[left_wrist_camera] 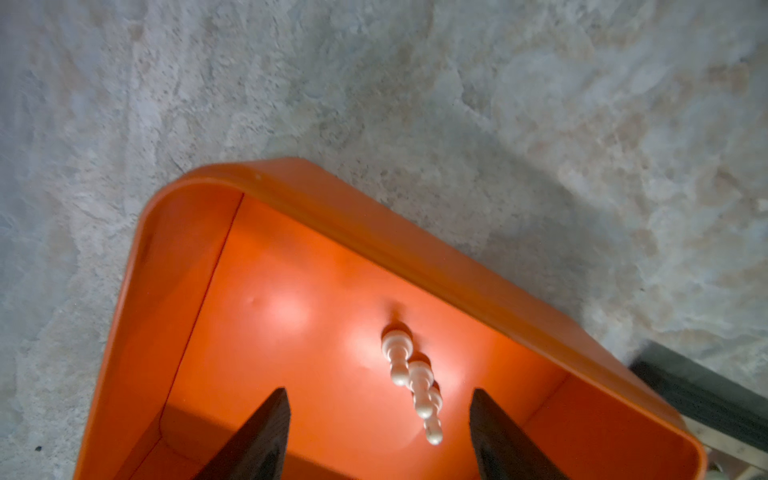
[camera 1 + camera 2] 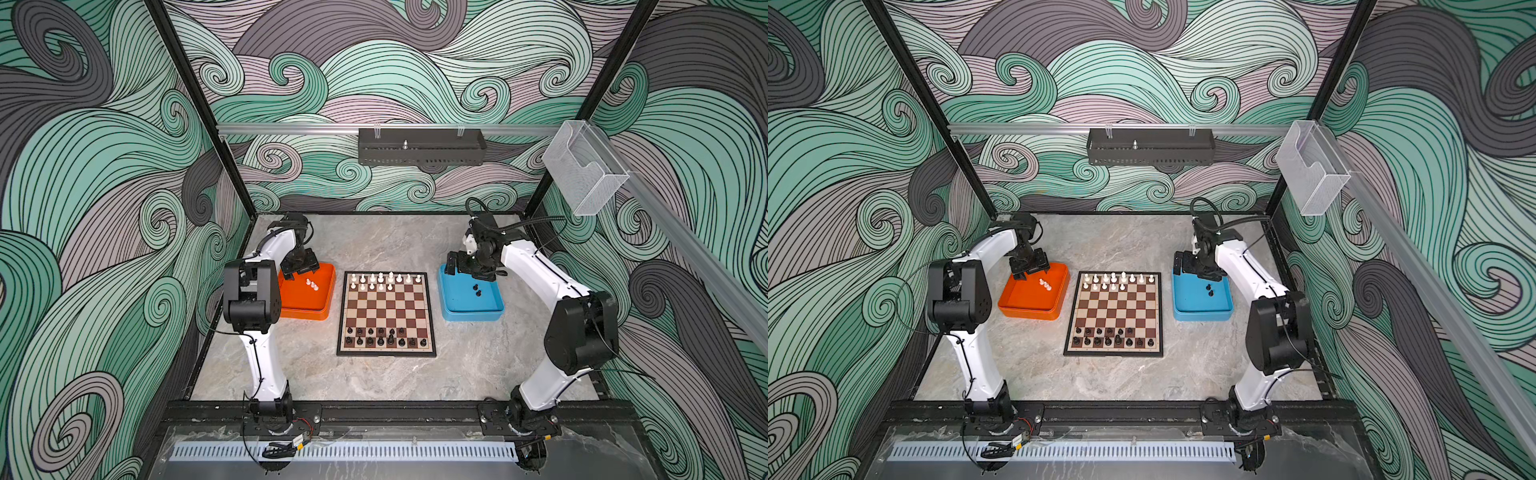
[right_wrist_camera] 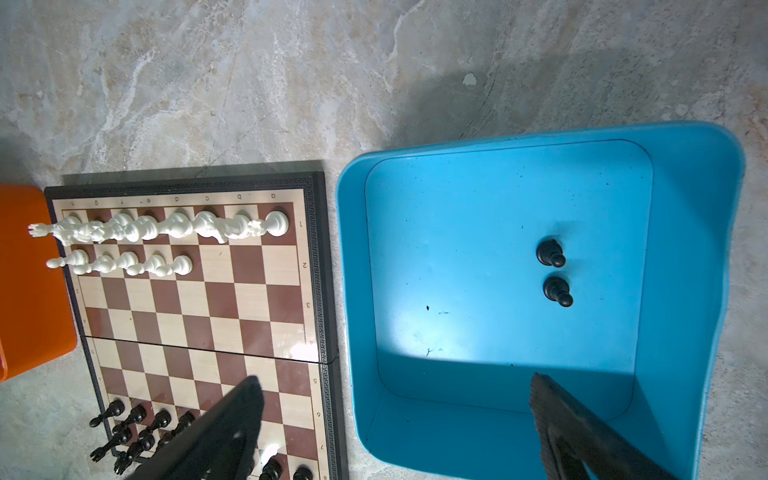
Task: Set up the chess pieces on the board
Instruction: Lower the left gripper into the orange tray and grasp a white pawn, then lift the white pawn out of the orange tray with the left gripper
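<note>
Marble tabletop (image 2: 415,382) carries the board (image 2: 386,309), both ends mostly filled, between orange tray (image 2: 307,305) and blue tray (image 2: 465,307), apparently piece bins. Left gripper (image 1: 379,392), jaws apart, straddles three white pawns (image 1: 415,382), likely for pickup. Right gripper (image 3: 395,377) gapes wide near two black pawns (image 3: 549,252).

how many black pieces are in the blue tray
2. Both stand in the blue tray: the rear pawn and, just in front of it without touching, the front pawn. None seems hidden.
</note>
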`<state>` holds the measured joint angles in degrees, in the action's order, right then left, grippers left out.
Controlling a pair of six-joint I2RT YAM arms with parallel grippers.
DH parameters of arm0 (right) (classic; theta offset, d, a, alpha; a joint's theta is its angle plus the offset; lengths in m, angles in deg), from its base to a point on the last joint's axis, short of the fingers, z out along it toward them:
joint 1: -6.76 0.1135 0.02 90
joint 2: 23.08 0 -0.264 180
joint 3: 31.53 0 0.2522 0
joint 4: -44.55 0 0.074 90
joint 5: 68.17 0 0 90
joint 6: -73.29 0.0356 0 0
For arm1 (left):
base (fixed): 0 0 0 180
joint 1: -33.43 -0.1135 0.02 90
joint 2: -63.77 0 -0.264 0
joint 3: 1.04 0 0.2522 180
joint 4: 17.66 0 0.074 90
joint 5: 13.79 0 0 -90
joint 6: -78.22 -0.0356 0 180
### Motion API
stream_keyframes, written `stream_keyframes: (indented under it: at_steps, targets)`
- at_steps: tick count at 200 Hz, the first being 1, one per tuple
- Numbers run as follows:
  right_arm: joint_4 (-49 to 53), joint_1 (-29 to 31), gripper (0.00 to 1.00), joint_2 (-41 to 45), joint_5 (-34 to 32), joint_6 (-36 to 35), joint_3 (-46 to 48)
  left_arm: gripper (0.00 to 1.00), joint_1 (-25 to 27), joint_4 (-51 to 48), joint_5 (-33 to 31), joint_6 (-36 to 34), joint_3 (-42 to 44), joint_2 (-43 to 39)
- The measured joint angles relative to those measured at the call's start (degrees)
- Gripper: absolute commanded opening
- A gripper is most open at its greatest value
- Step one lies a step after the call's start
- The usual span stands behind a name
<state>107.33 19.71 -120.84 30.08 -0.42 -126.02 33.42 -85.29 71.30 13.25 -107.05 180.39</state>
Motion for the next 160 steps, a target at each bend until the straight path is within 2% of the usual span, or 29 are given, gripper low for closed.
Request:
stream_keyframes:
  at_steps: [48, 134, 146, 160]
  targets:
    - [0.0, -0.35, 1.0, -0.33, 0.81, -0.33, 0.0, 0.52, -0.24, 0.02, -1.09, 0.09, -1.05, 1.88]
    - [-0.02, -0.44, 1.0, -1.81, 1.55, -0.87, 0.0, 0.47, -0.28, 0.07, 0.79, 0.09, -1.95, 4.07]
    - [-0.02, -0.44, 1.0, -1.84, 1.68, -0.87, 0.0, 0.4, -0.28, 0.11, 1.16, 0.07, -1.92, 4.07]
    - [-0.02, -0.44, 1.0, -1.84, 1.84, -0.87, 0.0, 0.4, -0.28, 0.13, 1.6, 0.17, -1.88, 4.07]
